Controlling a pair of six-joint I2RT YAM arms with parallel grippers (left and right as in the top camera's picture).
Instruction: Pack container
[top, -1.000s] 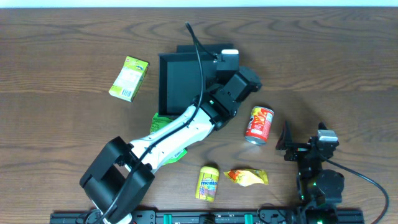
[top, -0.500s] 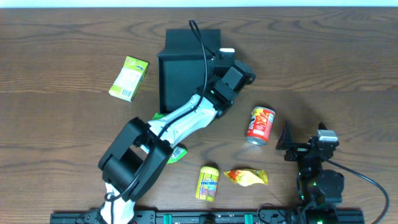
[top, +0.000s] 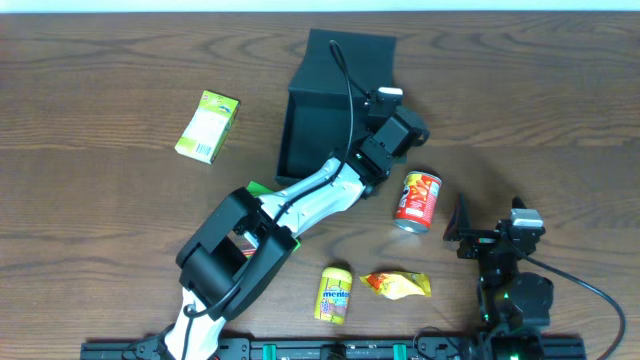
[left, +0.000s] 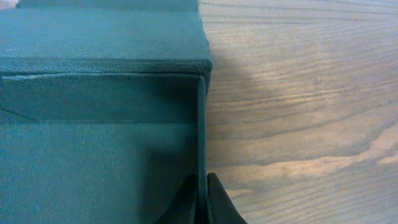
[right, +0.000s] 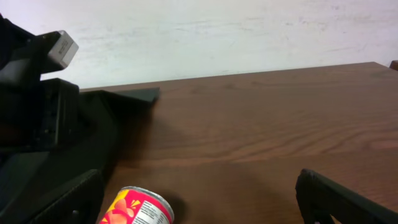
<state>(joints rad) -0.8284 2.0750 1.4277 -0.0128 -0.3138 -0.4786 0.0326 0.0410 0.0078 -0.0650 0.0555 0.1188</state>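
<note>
Left wrist: left gripper (left: 203, 198) clamped on the container (left: 99, 130) wall, near far edge of table (top: 100, 220) — thin cardboard could slip or buckle toward the can (top: 417, 198); right gripper (right: 199, 199) spread.

Left of the left gripper (left: 202, 196), the container (left: 99, 124) is blocking; rightward, bare table (left: 298, 93) is lying open. A red can (right: 135, 208) is lying ahead-left of the right gripper (right: 199, 199).
</note>
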